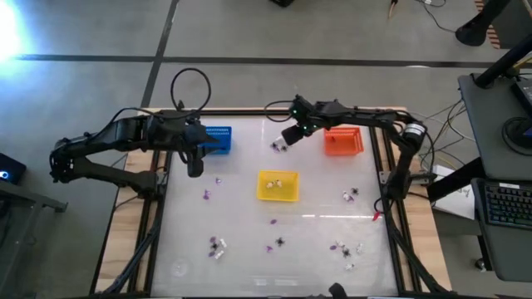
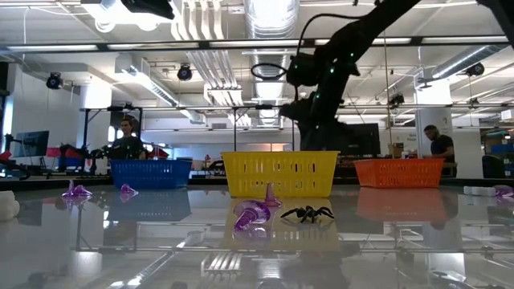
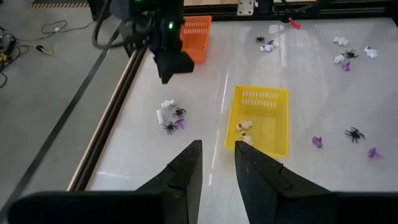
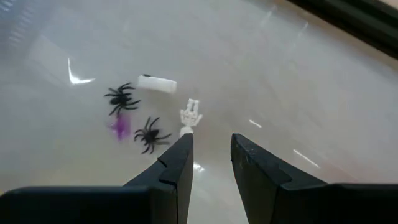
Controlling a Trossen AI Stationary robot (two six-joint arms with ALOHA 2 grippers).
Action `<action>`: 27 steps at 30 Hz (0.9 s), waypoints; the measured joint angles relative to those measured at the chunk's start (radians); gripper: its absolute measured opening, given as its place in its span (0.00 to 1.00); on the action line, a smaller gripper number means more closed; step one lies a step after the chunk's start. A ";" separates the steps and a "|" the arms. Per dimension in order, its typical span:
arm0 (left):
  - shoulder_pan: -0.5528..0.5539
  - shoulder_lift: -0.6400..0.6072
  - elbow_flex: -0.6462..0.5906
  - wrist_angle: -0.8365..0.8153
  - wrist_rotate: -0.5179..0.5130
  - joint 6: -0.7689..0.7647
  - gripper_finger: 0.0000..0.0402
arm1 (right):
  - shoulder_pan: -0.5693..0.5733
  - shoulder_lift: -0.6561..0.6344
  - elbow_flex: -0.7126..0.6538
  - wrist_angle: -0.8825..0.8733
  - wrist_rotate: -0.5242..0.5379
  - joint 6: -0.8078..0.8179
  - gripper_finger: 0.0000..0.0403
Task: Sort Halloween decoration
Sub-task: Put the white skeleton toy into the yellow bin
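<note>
2 hands (image 4: 210,152) poised, nothing pinched yet.
Right hand hovers, fingers slightly spread and empty, just above a trinket cluster (image 4: 149,115) on the worktop; the white skeleton piece (image 4: 190,116) lies nearest its fingertips.

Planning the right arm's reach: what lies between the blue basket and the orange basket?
In the high view, between the blue basket and orange basket lie bare tabletop, a trinket cluster and the right end effector.
</note>
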State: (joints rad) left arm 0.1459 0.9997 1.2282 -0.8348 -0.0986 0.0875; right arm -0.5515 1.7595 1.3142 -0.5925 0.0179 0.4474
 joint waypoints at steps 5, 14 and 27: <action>0.000 0.000 0.000 0.014 0.000 -0.021 0.19 | -0.001 0.069 0.031 0.001 -0.001 -0.041 0.25; 0.000 0.000 0.001 0.013 -0.019 -0.061 0.19 | -0.001 0.152 0.102 -0.002 -0.052 -0.060 0.26; 0.000 0.000 0.002 0.013 -0.026 -0.087 0.19 | -0.006 0.220 0.139 -0.038 -0.063 -0.082 0.27</action>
State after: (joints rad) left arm 0.1459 0.9998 1.2301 -0.8223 -0.1249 0.0003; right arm -0.5571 1.9792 1.4528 -0.6307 -0.0453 0.3653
